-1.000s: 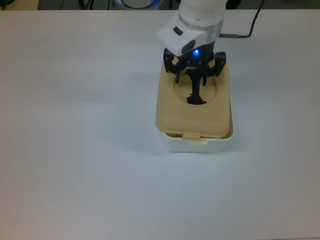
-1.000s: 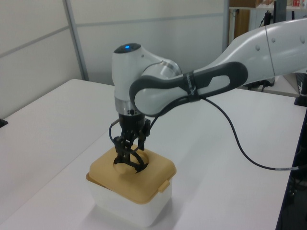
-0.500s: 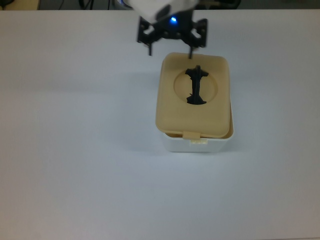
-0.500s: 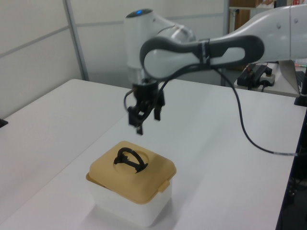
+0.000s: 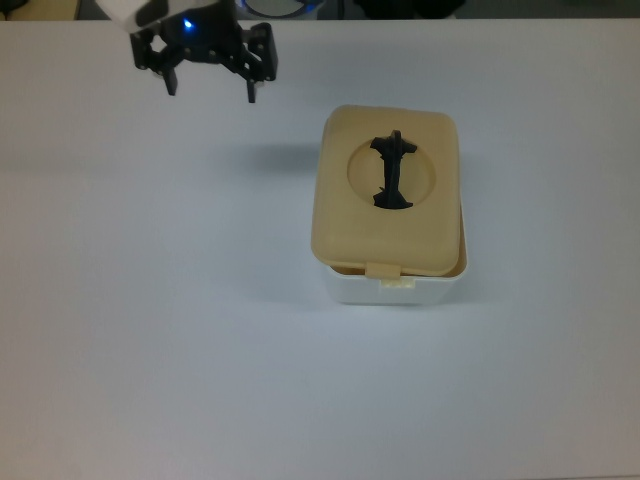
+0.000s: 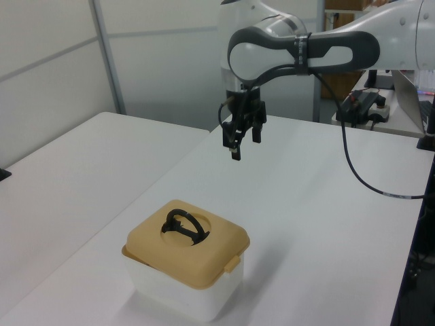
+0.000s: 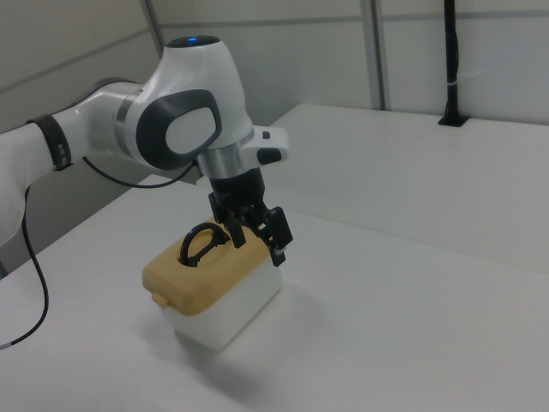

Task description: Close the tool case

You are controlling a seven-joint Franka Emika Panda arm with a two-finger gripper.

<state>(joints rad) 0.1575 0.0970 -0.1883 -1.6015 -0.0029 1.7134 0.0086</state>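
Note:
The tool case stands on the white table: a white tub point(image 5: 395, 291) with the beige lid point(image 5: 345, 215) resting on top of it. The lid's black handle point(image 5: 391, 172) stands up in the round recess. A beige latch tab point(image 5: 383, 270) sits at the lid's near edge in the top view. My gripper point(image 5: 212, 90) hangs open and empty in the air, up and to the top view's left of the case. The left view shows the gripper point(image 6: 243, 141) well above and behind the lid point(image 6: 204, 261). In the right view the gripper point(image 7: 257, 245) overlaps the lid point(image 7: 202, 279).
The white table point(image 5: 150, 330) stretches around the case. A black cable point(image 6: 353, 176) trails from the arm over the table at the left view's right. A black post point(image 7: 450, 60) stands at the table's far edge in the right view.
My gripper has let go of the lid's handle, risen, and swung away toward the top view's upper left. The lid and tub have stayed where they were.

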